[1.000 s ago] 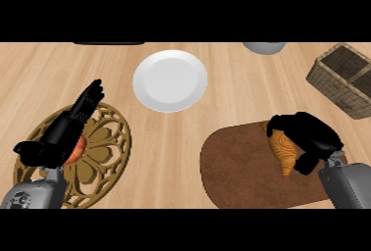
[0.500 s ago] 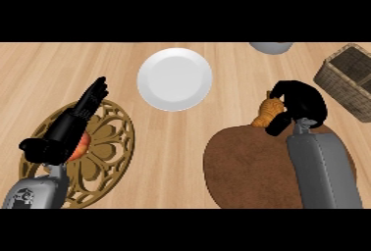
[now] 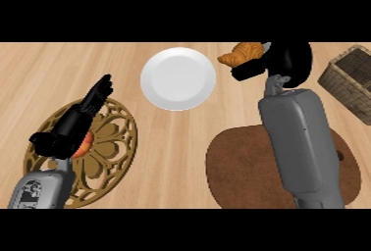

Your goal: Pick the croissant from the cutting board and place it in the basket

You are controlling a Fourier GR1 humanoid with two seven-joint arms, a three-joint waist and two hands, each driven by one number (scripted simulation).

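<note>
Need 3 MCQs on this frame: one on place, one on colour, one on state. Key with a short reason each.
1. Where is the croissant?
A. On the cutting board
B. In the right hand, above the counter
C. In the basket

2. What colour is the plate?
A. White
B. Blue
C. Black

3. How is the left hand?
A. Curled round the croissant
B. Open, fingers straight, over the round trivet
C. Out of view

Key:
1 B: the black fingers are curled round it beside the plate, and it is off the board.
2 A: the round disc is plain white.
3 B: its fingers lie extended and hold nothing.
</note>
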